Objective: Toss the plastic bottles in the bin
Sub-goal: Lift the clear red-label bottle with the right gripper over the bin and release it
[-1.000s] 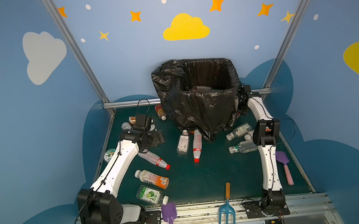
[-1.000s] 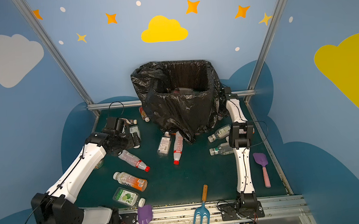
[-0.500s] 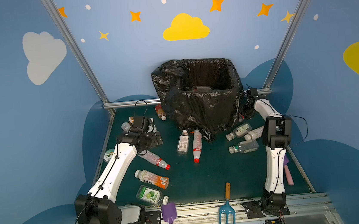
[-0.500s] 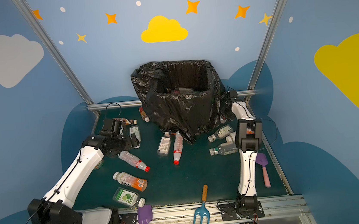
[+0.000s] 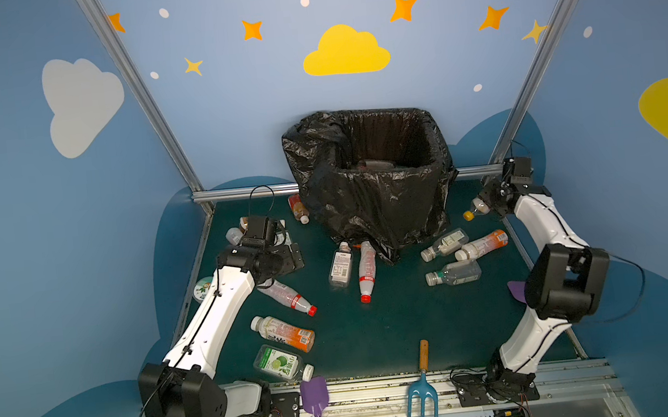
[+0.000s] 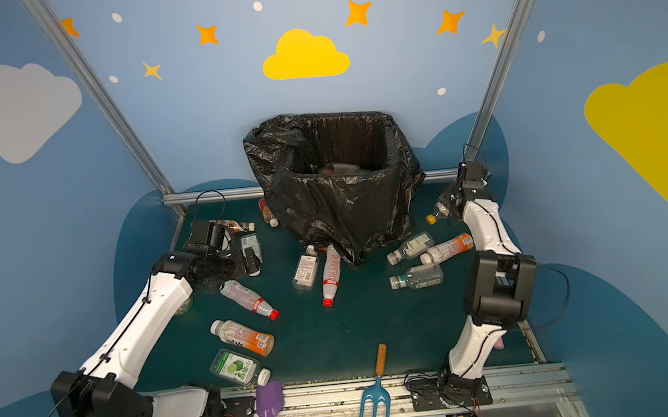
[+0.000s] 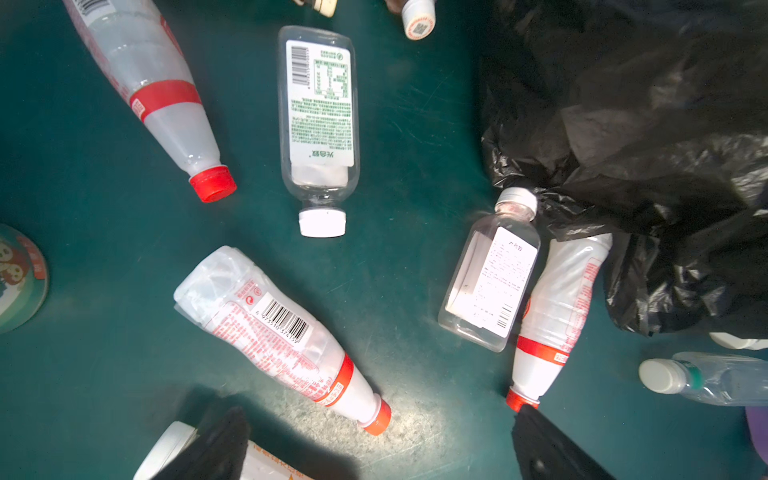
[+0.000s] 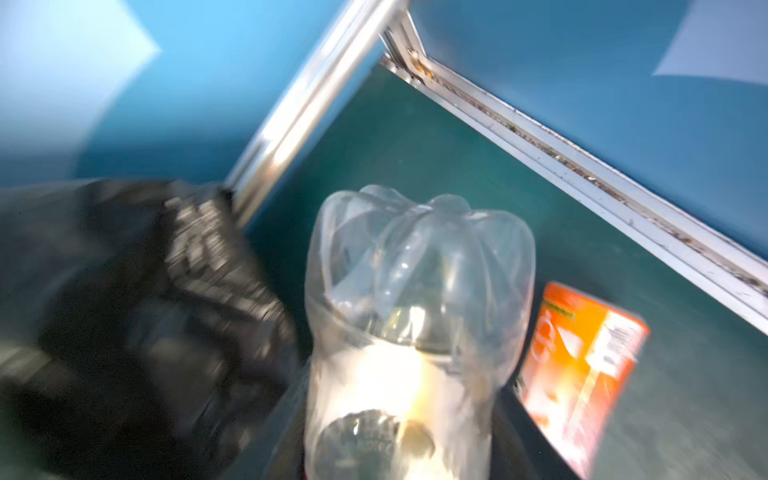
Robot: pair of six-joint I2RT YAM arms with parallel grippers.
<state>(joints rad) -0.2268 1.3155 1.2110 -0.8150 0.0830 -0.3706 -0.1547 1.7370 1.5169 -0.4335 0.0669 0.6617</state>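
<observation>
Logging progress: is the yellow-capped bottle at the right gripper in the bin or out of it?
Out. The right gripper holds the yellow-capped bottle to the right of the bin, not over its opening.

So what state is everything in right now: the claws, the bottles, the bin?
Bin: upright, open-topped, bag-lined.
Left gripper: open, empty.
Right gripper: shut on the yellow-capped bottle.
Yellow-capped bottle: gripped, lifted, cap on.
Loose bottles: lying on their sides, outside the bin.
</observation>
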